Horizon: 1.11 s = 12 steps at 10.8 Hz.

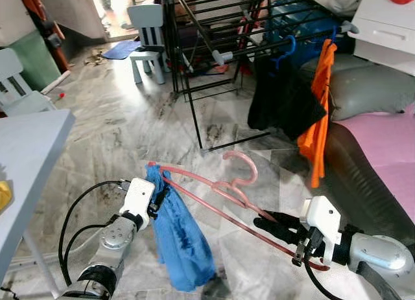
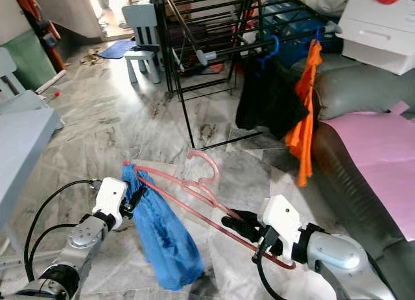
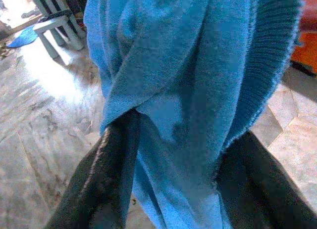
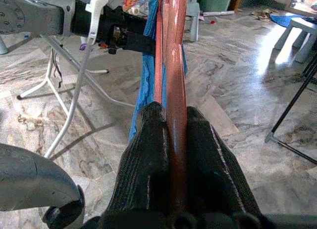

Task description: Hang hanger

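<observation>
A pink hanger (image 1: 227, 190) carrying a blue towel (image 1: 178, 238) is held low over the marble floor (image 1: 123, 131), its hook pointing toward the black drying rack (image 1: 214, 54) beyond, where a black garment (image 1: 282, 99) and an orange garment (image 1: 318, 118) already hang. The left claw (image 1: 159, 197) is closed on the blue towel at the hanger's left end, cloth bunched between its fingers (image 3: 111, 179), while the right claw (image 1: 272, 225) is clamped tight on the hanger's upper arm near the right end. A pale blue bench (image 1: 29, 151) stands at the robot's left and a small chair (image 1: 148, 34) farther back.
</observation>
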Available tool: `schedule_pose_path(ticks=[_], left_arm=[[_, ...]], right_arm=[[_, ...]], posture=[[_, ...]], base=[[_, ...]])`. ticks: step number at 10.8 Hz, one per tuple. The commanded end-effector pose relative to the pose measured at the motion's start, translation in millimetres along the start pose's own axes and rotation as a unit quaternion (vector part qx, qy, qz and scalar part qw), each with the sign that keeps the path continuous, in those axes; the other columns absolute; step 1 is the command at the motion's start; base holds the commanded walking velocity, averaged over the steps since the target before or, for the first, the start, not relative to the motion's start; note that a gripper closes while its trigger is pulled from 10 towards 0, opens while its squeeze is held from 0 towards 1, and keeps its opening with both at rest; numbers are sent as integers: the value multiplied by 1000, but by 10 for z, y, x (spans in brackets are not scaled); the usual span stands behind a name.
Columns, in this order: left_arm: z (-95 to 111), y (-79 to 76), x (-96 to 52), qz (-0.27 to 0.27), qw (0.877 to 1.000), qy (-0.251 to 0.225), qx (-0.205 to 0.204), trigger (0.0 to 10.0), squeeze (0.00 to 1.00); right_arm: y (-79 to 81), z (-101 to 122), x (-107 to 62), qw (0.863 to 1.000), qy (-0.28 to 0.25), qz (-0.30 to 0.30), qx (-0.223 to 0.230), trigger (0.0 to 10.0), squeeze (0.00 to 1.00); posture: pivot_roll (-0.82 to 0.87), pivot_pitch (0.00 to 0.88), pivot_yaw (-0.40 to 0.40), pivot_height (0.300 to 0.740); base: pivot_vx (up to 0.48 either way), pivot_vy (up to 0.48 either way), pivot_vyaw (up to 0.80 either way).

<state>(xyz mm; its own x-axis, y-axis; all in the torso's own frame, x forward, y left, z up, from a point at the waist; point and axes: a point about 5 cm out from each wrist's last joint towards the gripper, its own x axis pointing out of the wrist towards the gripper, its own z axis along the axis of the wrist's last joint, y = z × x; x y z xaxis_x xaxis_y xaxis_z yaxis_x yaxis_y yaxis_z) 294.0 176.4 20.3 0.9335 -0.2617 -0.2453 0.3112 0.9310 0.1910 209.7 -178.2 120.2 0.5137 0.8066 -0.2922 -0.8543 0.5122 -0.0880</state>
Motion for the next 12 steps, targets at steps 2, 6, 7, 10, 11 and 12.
schedule_pose_path(ticks=[2,6,7,10,11,12], left_arm=[[-35,95,-28,4,1000,16,16,0,0],[-56,82,-50,-18,998,22,51,0,0],[-56,72,-52,-22,998,21,57,0,0],[-49,56,-59,-35,996,16,75,0,0],[-41,35,-58,-42,996,11,79,0,0],[-37,1,-53,-47,996,7,76,0,0]], right_arm=[[-20,84,-19,1000,-17,-2,-20,0,0],[30,-73,22,999,28,8,-31,0,0],[39,-107,19,999,37,10,-30,0,0],[-42,-285,19,994,105,-2,-42,0,0],[-53,-349,36,990,130,3,-48,0,0],[-50,-398,79,988,149,12,-42,0,0]], posture=[[-208,3,127,740],[-199,8,132,740],[-196,8,134,740],[-186,8,134,740],[-183,8,133,740],[-182,7,132,740]], base=[[0,0,0],[0,0,0],[0,0,0],[0,0,0],[0,0,0],[0,0,0]])
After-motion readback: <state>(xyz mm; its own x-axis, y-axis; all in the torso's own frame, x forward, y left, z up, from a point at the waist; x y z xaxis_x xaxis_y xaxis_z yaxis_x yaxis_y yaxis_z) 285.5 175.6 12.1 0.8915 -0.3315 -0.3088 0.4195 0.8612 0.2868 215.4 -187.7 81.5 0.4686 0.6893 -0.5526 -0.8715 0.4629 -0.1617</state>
